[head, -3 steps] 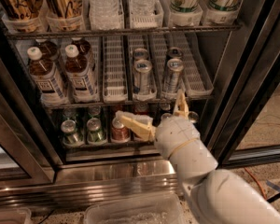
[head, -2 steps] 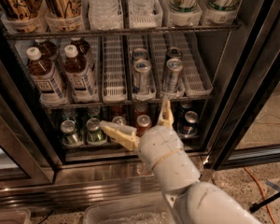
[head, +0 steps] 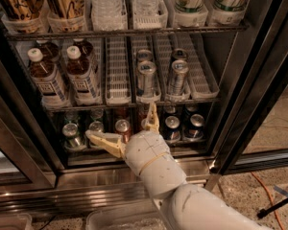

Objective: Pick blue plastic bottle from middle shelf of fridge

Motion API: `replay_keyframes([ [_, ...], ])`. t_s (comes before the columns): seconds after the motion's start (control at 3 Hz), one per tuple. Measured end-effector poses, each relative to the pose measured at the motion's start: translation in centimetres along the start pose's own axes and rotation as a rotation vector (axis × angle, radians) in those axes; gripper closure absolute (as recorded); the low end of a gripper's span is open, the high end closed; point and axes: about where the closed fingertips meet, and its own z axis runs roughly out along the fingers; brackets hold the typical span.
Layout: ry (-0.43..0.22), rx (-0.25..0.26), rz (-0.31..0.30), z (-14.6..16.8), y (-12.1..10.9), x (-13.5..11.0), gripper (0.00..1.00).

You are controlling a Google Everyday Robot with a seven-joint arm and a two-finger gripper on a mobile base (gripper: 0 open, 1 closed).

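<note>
1. Since the earlier frame, the smooth white arm (head: 156,169) has swung leftward, carrying the pincer (head: 121,122) along the bottom rack. The goods on the racks have not moved.
2. The pincer is released and grasps nothing. Its two tan fingers (head: 103,142) splay wide, one pointing left across the lower cans (head: 72,134), the other upright with its tip just under the front edge of the middle shelf (head: 117,71).
3. The blue plastic bottle (head: 82,78) stands untouched at the left of the middle shelf, above and left of the pincer. It is clear plastic holding brown drink, with a white screw cap and a white label printed in blue. A twin bottle (head: 45,80) stands beside it.
4. The middle shelf is a dark wire rack fitted with long white ribbed lane trays. Two slim silver-blue cans (head: 146,78) stand in lanes right of centre.
5. The fridge (head: 240,95) has black door frames and a shiny stainless-steel base (head: 77,190).
</note>
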Motion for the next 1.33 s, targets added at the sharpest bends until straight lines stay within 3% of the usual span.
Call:
replay_keyframes([
  [0.33,0.041,-0.043,-0.031,1.4,0.2,0.5,0.00],
  [0.67,0.065,-0.114,-0.015,2.3,-0.7,0.9,0.00],
  [1.0,0.054,-0.223,0.018,2.7,0.4,0.7,0.00],
  [1.33,0.049,-0.256,0.019,2.6,1.2,0.5,0.00],
])
